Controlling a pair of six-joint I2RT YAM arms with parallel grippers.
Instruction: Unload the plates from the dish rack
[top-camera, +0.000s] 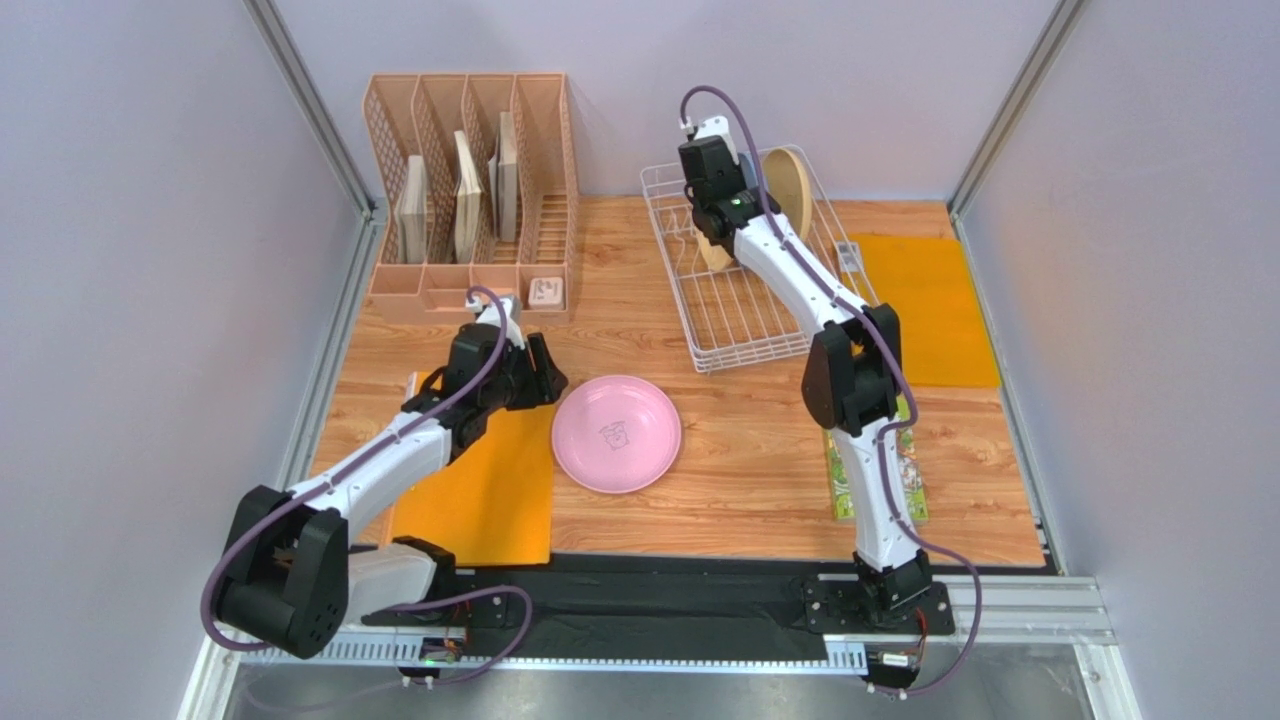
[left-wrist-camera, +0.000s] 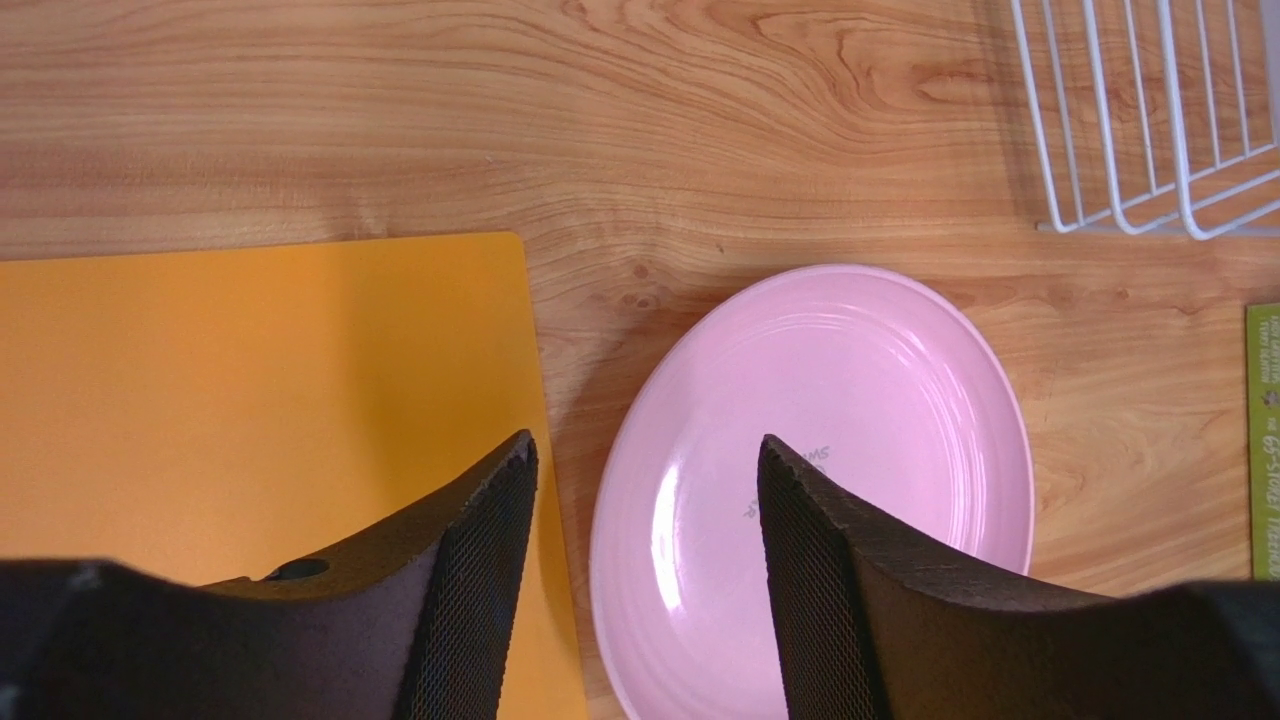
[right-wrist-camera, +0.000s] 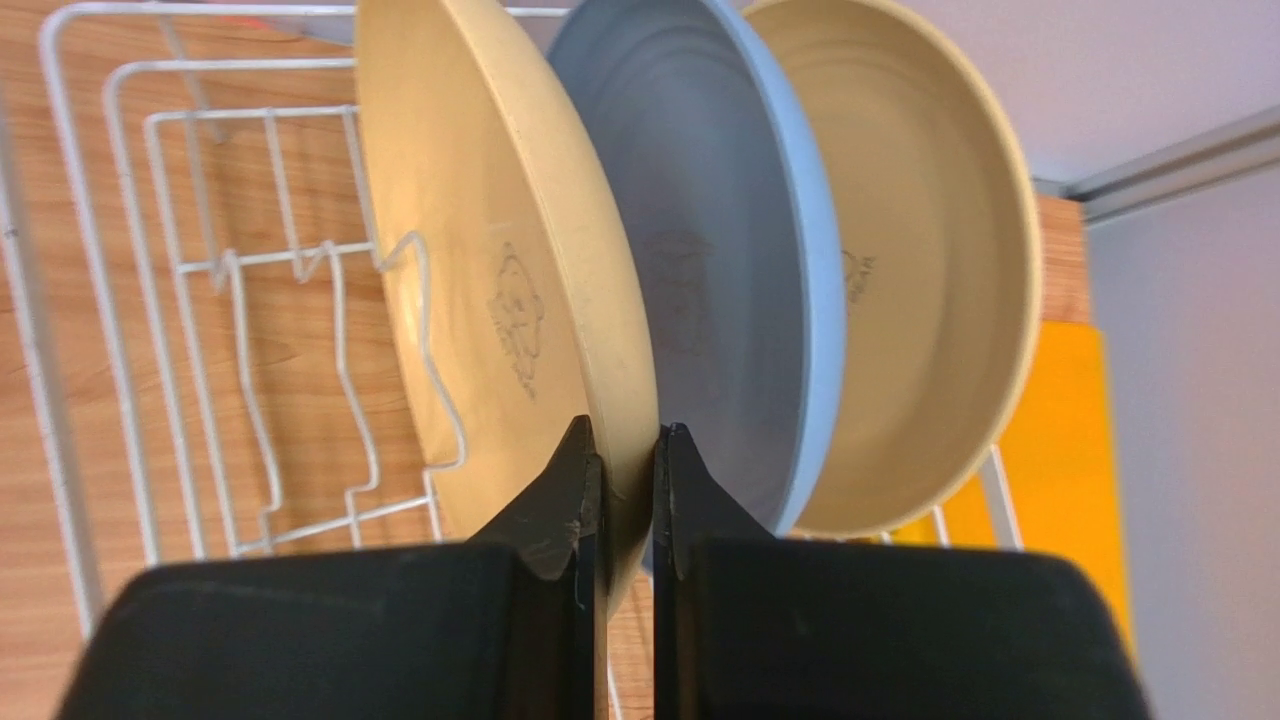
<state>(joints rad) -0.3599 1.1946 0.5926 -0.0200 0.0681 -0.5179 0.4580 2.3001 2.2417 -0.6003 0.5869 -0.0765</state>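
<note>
Right gripper (right-wrist-camera: 627, 450) narrow, pinched on rim of pale yellow plate (right-wrist-camera: 481, 255), front of three standing in dish rack (top-camera: 744, 315); blue plate (right-wrist-camera: 721, 225) mid, cream-tan plate (right-wrist-camera: 917, 240) behind. Lower edges hidden by the fingers (right-wrist-camera: 556, 510); top view shows the tan one and parts of the other two past the arm. Left gripper (left-wrist-camera: 643, 450) wide, holding nothing, over the edge between orange mat (left-wrist-camera: 256, 390) and pink plate (left-wrist-camera: 857, 420), which is flat on table (top-camera: 751, 450), near rim cut off

Four plates (top-camera: 616, 434), one dish rack (top-camera: 751, 357), two orange mats (top-camera: 481, 503), one organizer (top-camera: 451, 285).
</note>
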